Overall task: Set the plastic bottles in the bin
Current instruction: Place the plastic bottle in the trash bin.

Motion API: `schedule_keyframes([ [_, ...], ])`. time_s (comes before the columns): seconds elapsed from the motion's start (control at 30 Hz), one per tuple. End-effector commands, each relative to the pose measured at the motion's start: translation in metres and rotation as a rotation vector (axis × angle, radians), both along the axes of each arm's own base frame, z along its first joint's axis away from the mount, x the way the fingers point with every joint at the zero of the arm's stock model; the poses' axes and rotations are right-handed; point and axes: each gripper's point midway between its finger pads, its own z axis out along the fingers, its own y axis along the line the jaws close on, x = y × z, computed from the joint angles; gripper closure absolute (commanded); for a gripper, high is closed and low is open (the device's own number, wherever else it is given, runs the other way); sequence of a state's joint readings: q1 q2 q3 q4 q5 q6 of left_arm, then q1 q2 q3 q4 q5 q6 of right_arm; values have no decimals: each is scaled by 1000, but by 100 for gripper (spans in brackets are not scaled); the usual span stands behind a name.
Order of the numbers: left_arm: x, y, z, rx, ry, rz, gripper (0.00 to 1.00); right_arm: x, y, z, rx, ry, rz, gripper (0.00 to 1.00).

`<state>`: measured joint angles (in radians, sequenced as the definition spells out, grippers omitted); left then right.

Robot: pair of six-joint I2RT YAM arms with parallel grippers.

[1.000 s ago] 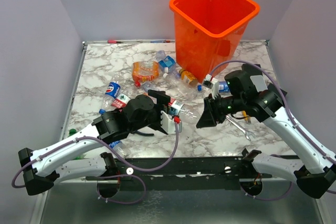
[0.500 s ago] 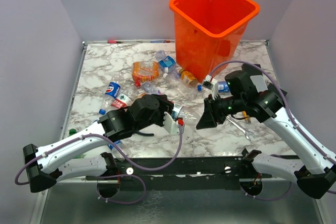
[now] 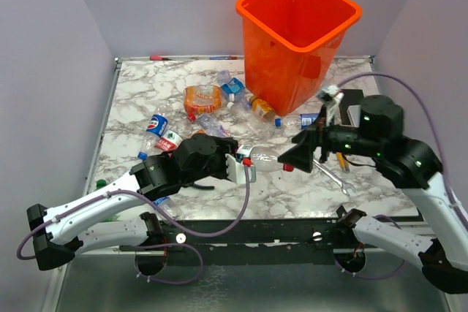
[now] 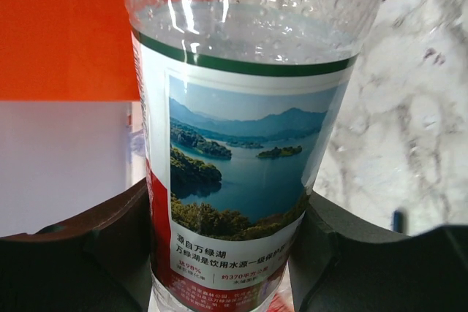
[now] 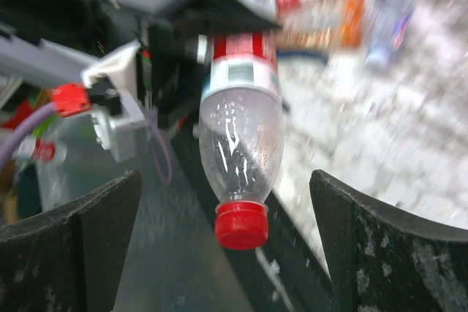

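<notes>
A clear plastic bottle (image 3: 265, 158) with a red cap and a lake-picture label (image 4: 238, 180) hangs well above the table's middle. My left gripper (image 3: 240, 164) is shut on its labelled lower part, with a dark finger pressing on each side (image 4: 227, 261). My right gripper (image 3: 301, 154) is open at the cap end; its fingers stand wide on both sides of the cap (image 5: 225, 206) without touching it. The orange bin (image 3: 296, 34) stands upright at the back, right of centre. Several more plastic bottles (image 3: 202, 98) lie on the marble between the bin and my left arm.
A steel wrench (image 3: 333, 177) and a small tool with a yellow handle (image 3: 342, 160) lie under my right arm. A blue-labelled bottle (image 3: 156, 125) lies at the left. Grey walls close in the table (image 3: 139, 100) on three sides.
My left gripper closed on the red-capped bottle. My right gripper then opened, let go of it and drew back to the right and upward.
</notes>
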<state>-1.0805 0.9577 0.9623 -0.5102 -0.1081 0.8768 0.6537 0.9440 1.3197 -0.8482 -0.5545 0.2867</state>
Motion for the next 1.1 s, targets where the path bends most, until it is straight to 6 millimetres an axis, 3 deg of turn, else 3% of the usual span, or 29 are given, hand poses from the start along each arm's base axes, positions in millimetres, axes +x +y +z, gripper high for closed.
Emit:
schedule_keyframes([
  [0.0,-36,-19,19,-314,291,12,72,12,-28,93,242,-281,-234,0],
  [0.1,-53,-24,20,-481,451,36,76,4,-45,120,385,-371,-305,0],
  [0.2,-67,-30,21,-662,628,67,79,8,-60,130,482,-424,-400,0],
  [0.3,-81,-33,23,-829,792,70,79,22,-77,123,507,-435,-531,0],
  [0.4,-87,-25,30,-983,864,66,79,31,-76,106,510,-411,-569,3],
  [0.53,-85,1,31,-1108,834,98,79,40,-47,81,524,-356,-481,9],
  [0.7,-75,22,19,-1057,786,231,79,47,1,54,534,-264,-303,18],
  [0.83,-72,13,5,-987,817,279,79,60,20,39,552,-257,-317,8],
  [0.93,-71,1,-3,-951,866,293,79,59,50,38,518,-293,-308,1],
  [1.0,-69,-3,-5,-956,880,294,79,58,67,33,482,-313,-335,0],
  [1.07,-71,-7,-5,-956,899,273,79,59,72,33,510,-310,-355,0],
])
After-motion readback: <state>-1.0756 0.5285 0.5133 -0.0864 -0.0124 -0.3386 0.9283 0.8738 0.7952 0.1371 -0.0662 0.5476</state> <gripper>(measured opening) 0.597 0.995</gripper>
